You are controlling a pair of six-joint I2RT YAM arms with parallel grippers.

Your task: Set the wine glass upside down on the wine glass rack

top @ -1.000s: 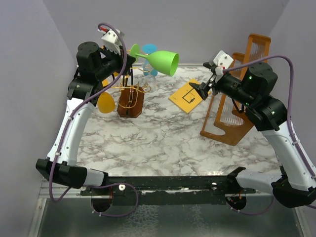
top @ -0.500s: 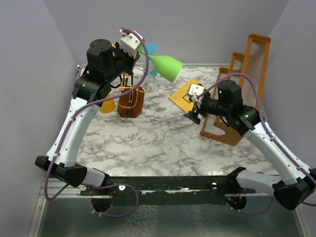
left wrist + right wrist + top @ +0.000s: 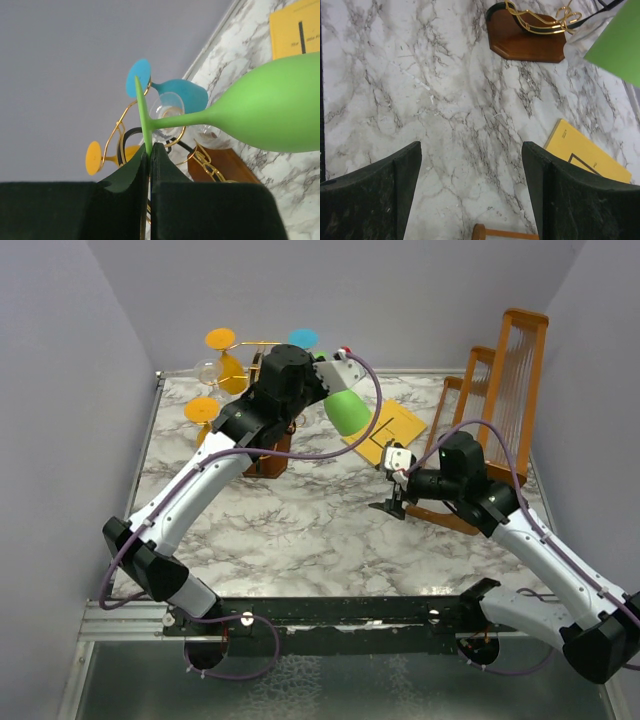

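Nearest the arm bases, the right jaws hang well above the marble tabletop, spread wide with nothing between them, well apart from the job. Further in, the left jaws are pinched shut on the thin rim of the foot of the green wine glass, which hangs sideways in the air, bowl pointing toward the yellow card. It looks like smooth, stiff, light plastic rather than fragile glass, yet an edge-on pinch so far from the bowl probably lets it swivel or slip; the stem beside the foot seems the surer hold. Just behind stands the wine glass rack, its gold arms already crowded by a blue glass, a clear glass and orange glasses, so a free arm must be found between them. Tall wooden frames stand far right, out of the way
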